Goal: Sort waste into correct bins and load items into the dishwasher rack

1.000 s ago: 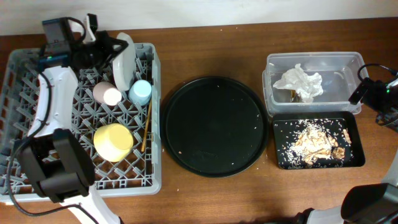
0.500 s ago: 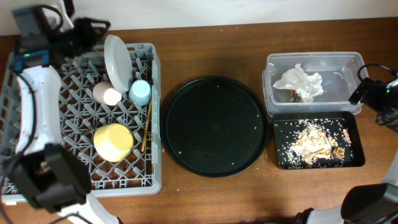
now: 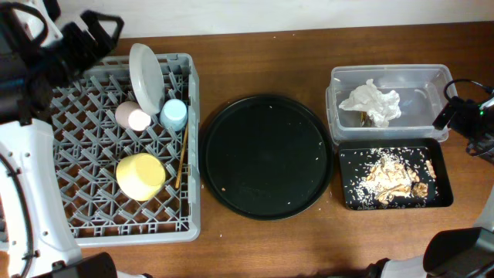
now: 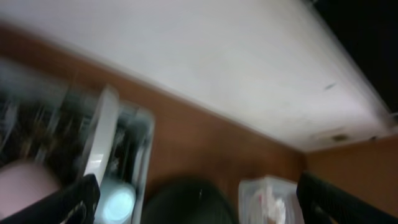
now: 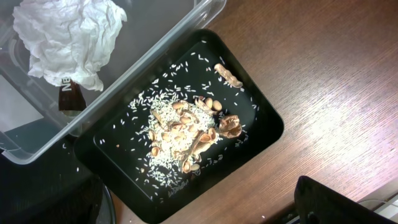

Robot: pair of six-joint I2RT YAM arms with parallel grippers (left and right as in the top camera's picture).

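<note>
— Left gripper (image 3: 93, 35)?
— Lifted over the far-left corner of the dishwasher rack (image 3: 116, 232), fingers spread, empty; plate (image 3: 145, 76) upright inside.
— Right gripper (image 3: 454, 114)?
— Well right of the rack, jaws apart. Its wrist view shows rice among the food scraps (image 5: 189, 134).

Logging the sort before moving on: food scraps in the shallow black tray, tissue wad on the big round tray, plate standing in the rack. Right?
Not quite. The tissue wad is in the clear tub, not on the big round tray; the overhead view shows it. The food scraps are in the shallow black tray and the plate stands in the rack.
</note>
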